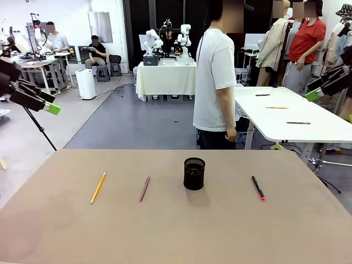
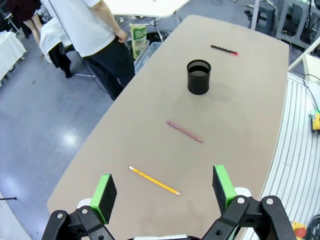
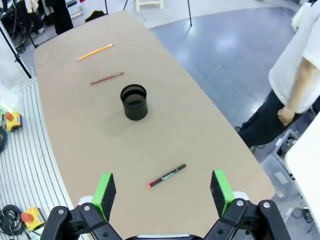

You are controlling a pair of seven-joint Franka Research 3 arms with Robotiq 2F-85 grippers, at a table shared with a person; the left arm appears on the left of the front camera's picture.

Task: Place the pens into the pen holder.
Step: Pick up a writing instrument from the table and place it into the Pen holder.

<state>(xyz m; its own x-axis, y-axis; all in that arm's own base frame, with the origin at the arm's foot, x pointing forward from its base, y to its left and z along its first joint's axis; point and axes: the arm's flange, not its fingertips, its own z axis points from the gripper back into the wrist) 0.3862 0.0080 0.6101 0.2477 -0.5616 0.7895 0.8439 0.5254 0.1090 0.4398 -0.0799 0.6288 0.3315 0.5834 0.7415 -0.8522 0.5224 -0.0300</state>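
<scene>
Three pens lie flat on the desk (image 1: 176, 236), all outside the pen holder (image 1: 194, 174), which stands upright near the middle. A yellow pen (image 1: 98, 187) is farthest to the robot's left, a reddish-brown pen (image 1: 144, 188) lies between it and the holder, and a black pen with a red tip (image 1: 258, 187) lies well apart on the holder's other side. The left hand (image 2: 164, 187) hangs above the desk's left end, fingers spread wide and holding nothing; the yellow pen lies nearest it. The right hand (image 3: 164, 187) hangs above the right end, also spread and holding nothing, with the black pen nearest. A person (image 1: 217, 82) stands beyond the desk's far edge.
</scene>
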